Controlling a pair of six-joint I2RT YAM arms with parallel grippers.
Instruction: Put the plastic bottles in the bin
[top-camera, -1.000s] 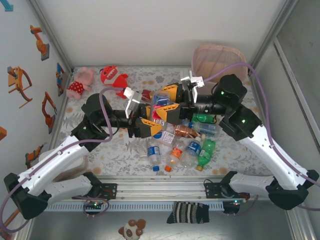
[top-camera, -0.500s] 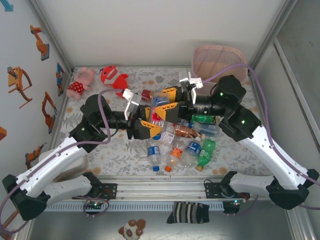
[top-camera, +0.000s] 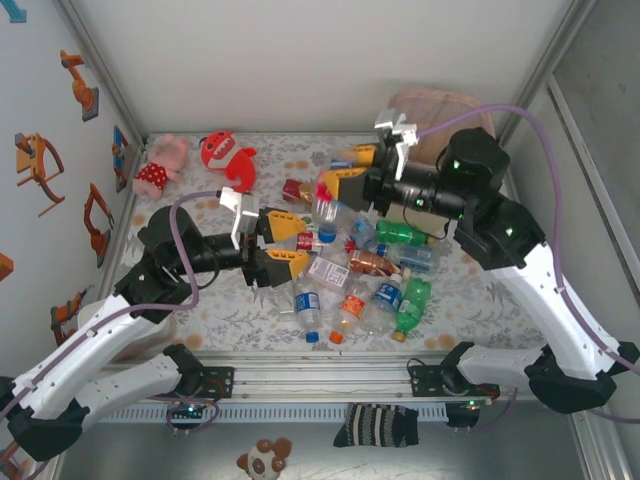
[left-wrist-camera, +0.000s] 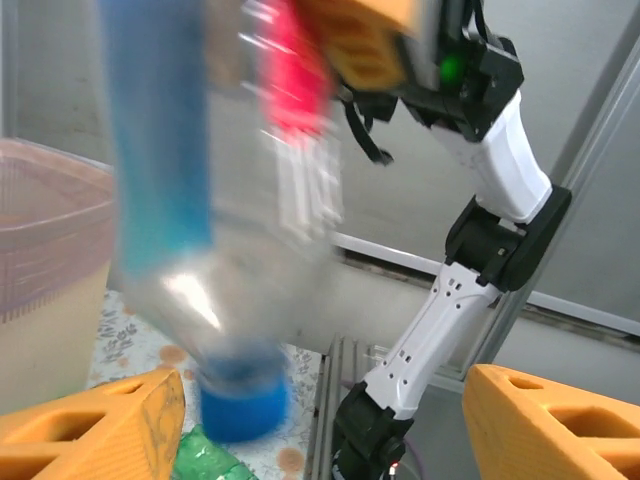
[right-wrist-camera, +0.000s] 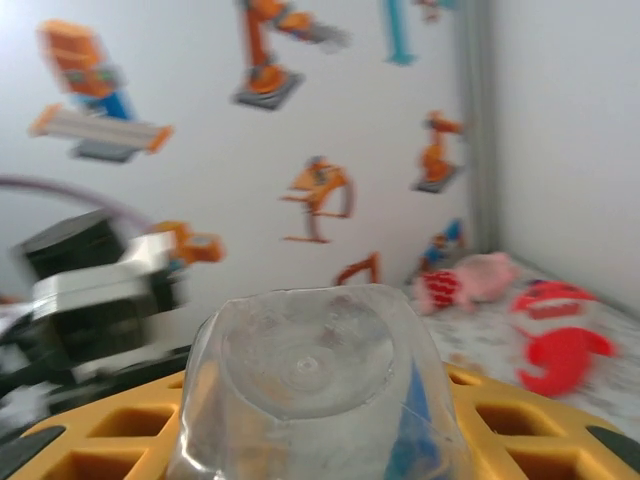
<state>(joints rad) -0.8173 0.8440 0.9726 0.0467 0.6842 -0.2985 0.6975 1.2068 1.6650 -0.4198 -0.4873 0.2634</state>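
Note:
My right gripper (top-camera: 336, 182) is shut on a clear plastic bottle (top-camera: 325, 213) with a blue label, held above the table with its blue cap pointing down. In the right wrist view the bottle's base (right-wrist-camera: 310, 370) sits between the yellow fingers (right-wrist-camera: 500, 430). My left gripper (top-camera: 300, 243) stands open just left of and below that bottle, apart from it. In the left wrist view the blurred bottle (left-wrist-camera: 200, 250) hangs ahead of the spread fingers (left-wrist-camera: 545, 425). The pink-rimmed bin (top-camera: 440, 108) stands at the back right behind the right arm. More plastic bottles (top-camera: 360, 285) lie piled on the table.
A pink plush (top-camera: 160, 165) and a red plush (top-camera: 225, 155) lie at the back left. Green bottles (top-camera: 410, 305) lie in the pile's right part. The bin's wall (left-wrist-camera: 40, 270) is at the left of the left wrist view. Enclosure walls close in both sides.
The right gripper has closed on the bottle and carried it up and toward the back right. The left gripper has opened, let go of it and drawn back to the left.

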